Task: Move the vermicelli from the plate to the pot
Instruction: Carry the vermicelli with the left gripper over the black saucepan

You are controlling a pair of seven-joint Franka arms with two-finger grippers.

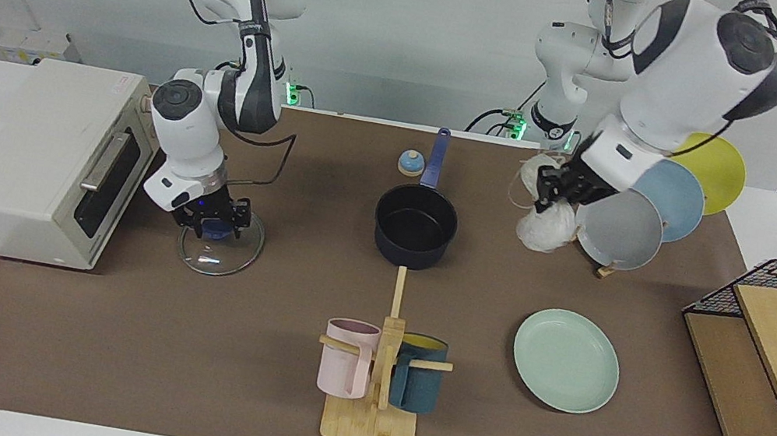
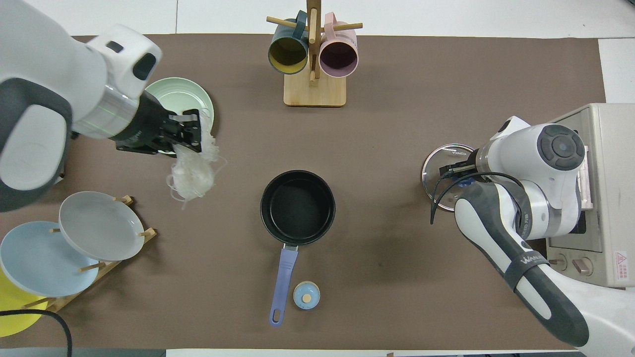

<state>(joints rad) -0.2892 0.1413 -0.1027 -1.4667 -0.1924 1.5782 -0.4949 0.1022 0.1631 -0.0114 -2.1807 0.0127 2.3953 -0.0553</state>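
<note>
Pot (image 2: 297, 207) sits nearest me at mid-table, black inside bare, handle toward me beside a small blue knob (image 2: 306, 296). My left claw (image 1: 558, 186) hangs in the air toward my left end of the table, clamped on the vermicelli (image 1: 544, 224); the bundle dangles below the fingers, loose loops trailing, close by the grey plate in the rack (image 1: 623, 230). My right claw (image 1: 214, 215) is low over the glass lid (image 1: 220, 247) in front of the oven (image 1: 20, 152); whether its fingers grip the lid's knob, I cannot tell. Farthest out lies the mint plate (image 1: 566, 361), now bare, with the mug stand (image 1: 378, 374) beside it. Risk, as I judge it: those trailing strands could snag the rack or slip free and drop on the mat short of the pot; a thin pinch on slick noodles would cause it.
</note>
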